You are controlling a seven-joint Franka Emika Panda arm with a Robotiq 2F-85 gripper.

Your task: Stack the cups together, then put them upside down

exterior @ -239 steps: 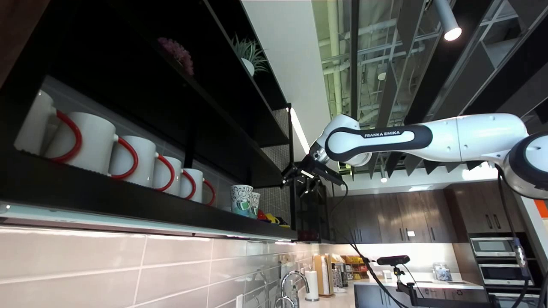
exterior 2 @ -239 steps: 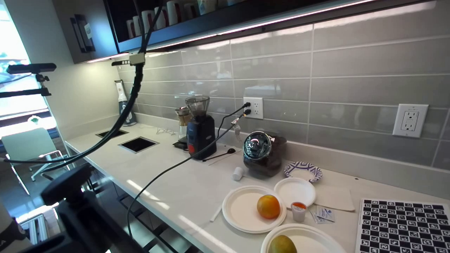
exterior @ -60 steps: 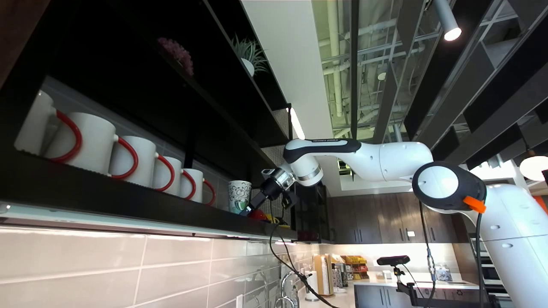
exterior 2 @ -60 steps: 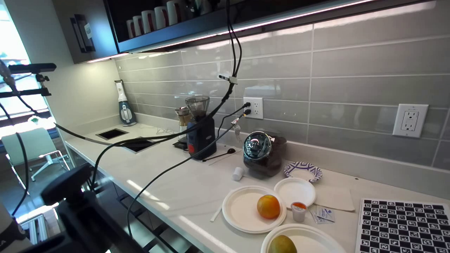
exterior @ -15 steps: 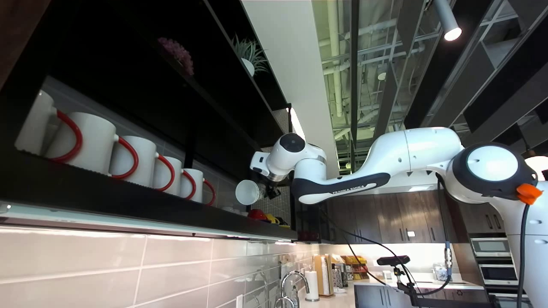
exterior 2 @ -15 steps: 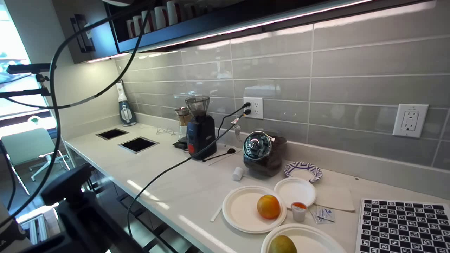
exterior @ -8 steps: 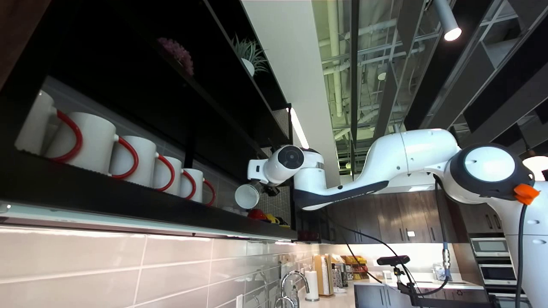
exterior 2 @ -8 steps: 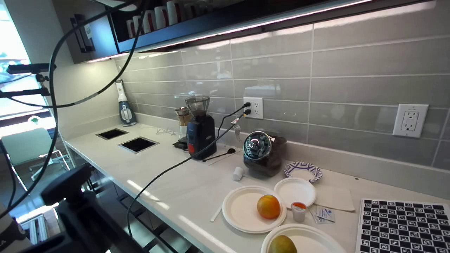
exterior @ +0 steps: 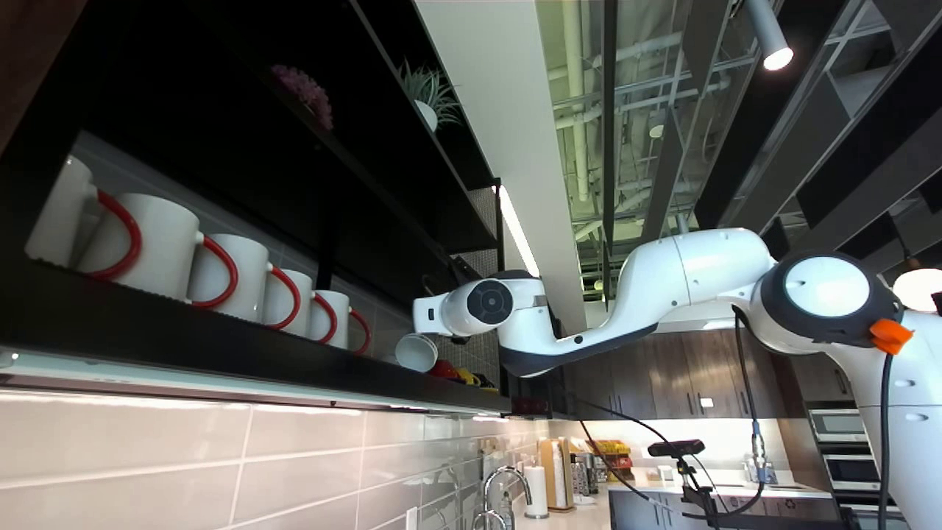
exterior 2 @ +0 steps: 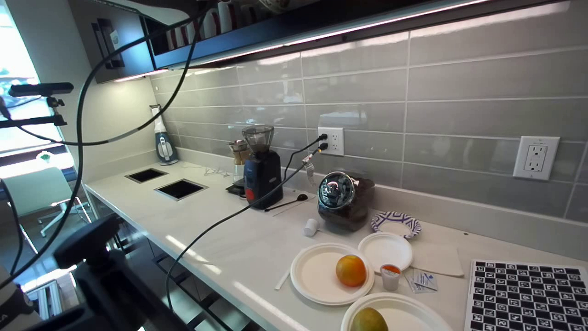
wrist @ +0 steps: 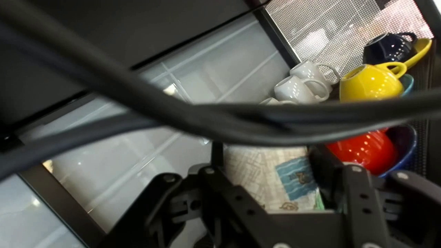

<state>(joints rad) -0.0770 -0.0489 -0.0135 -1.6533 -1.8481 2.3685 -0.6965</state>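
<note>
While my jaws grip the round, pale, teal-patterned paper cup [wrist: 268, 179], I should level it mouth-down on the long black shelf [exterior: 294, 364] before releasing.

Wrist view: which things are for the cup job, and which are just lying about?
For the job:
pale, teal-patterned paper cup
black gripper holding it

Just lying about:
glossy yellow handled cup
glossy navy handled cup
glossy white handled cups
glossy rounded red crockery, partly hidden
</note>
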